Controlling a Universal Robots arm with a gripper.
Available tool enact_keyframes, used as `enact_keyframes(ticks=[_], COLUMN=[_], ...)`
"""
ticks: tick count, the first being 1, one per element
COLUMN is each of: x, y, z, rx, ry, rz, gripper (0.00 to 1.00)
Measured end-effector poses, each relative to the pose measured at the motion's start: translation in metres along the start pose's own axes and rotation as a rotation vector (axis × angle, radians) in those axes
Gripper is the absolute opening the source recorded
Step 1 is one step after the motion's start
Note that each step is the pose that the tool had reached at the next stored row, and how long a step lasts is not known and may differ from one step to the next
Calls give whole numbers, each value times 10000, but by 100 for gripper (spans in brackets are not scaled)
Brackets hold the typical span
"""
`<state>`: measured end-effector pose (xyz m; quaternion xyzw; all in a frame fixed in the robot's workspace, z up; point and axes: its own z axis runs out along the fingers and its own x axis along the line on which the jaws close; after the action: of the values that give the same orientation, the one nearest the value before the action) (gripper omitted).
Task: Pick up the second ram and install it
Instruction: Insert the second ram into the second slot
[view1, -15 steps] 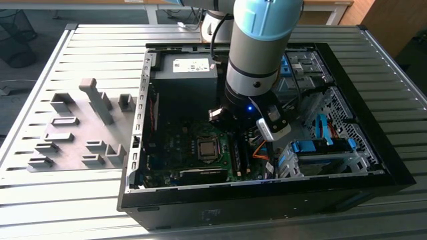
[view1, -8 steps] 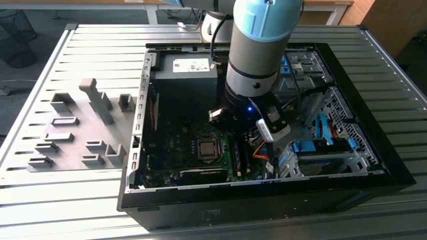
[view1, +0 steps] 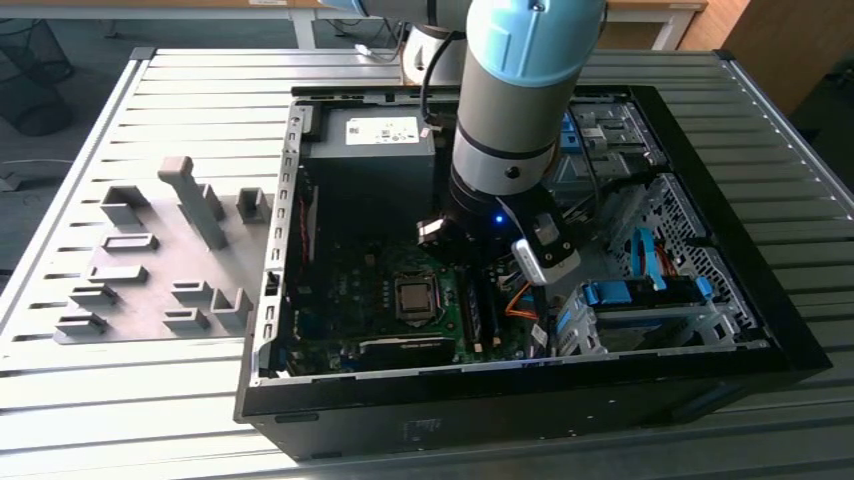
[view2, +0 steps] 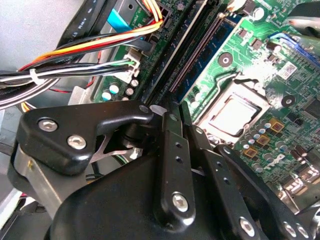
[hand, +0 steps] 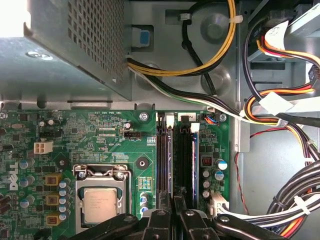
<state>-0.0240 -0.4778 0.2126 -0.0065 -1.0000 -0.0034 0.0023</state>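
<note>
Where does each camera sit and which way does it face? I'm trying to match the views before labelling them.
Exterior view: off the arm, above, looking down at the open computer case; the arm shows.
First wrist view: on the arm, facing the motherboard and memory slots; the gripper shows.
Second wrist view: on the arm, close and slanted; the gripper shows.
Both wrist views share the processor socket.

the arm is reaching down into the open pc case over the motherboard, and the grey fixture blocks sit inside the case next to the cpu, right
Not quite. The arm does reach into the open PC case over the motherboard, but the exterior view shows the grey fixture blocks outside the case, on the slatted table at the exterior view's left, not beside the CPU.
</note>
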Motion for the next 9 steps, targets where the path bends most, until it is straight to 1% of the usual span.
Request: enact_keyframes(ticks=[9], x=[0], y=[0], z=[5], rx=[-35], ry=[0], rz=[-1], gripper=[14])
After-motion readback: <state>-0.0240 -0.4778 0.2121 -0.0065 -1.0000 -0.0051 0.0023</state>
